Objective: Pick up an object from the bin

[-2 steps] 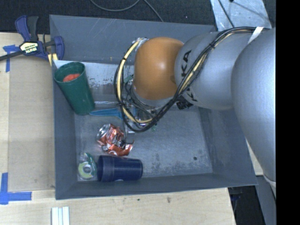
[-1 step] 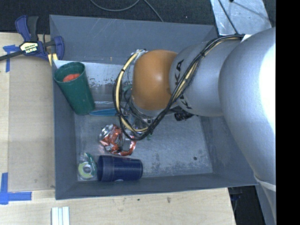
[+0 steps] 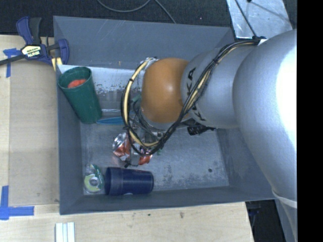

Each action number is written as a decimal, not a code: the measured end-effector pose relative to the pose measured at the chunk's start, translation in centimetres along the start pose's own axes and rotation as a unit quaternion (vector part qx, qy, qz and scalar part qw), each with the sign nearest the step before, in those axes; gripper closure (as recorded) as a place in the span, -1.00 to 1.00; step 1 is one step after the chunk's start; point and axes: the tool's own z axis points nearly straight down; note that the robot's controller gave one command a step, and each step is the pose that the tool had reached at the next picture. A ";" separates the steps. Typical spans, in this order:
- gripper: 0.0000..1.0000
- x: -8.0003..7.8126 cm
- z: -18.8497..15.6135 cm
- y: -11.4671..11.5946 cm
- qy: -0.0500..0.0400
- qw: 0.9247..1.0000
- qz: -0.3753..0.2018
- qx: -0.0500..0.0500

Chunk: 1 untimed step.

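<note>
The silver robot arm (image 3: 242, 79) reaches in from the right and covers much of the grey metal bin (image 3: 151, 39). Its rounded orange wrist cover (image 3: 161, 89), ringed with cables, hangs over the bin's middle.

A dark green plastic cup (image 3: 81, 97) lies tilted against the back left corner, with something orange-red showing in its mouth. A dark blue cylindrical cup (image 3: 128, 181) lies on its side along the front wall.

Below the orange cover, the tool (image 3: 133, 150) is down at a crumpled silver-and-red foil wrapper (image 3: 120, 147), which lies left of centre on the bin floor, just behind the blue cup. I cannot tell whether the tool is spread or pressed together, since the wrist hides it.

A small round clear-and-green thing (image 3: 93, 181) sits touching the blue cup's left end. A thin light-blue stick (image 3: 110, 120) lies beside the green cup's base.
</note>
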 end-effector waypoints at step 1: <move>-1.00 0.7 -1.2 -1.1 -0.003 0.999 0.036 -0.001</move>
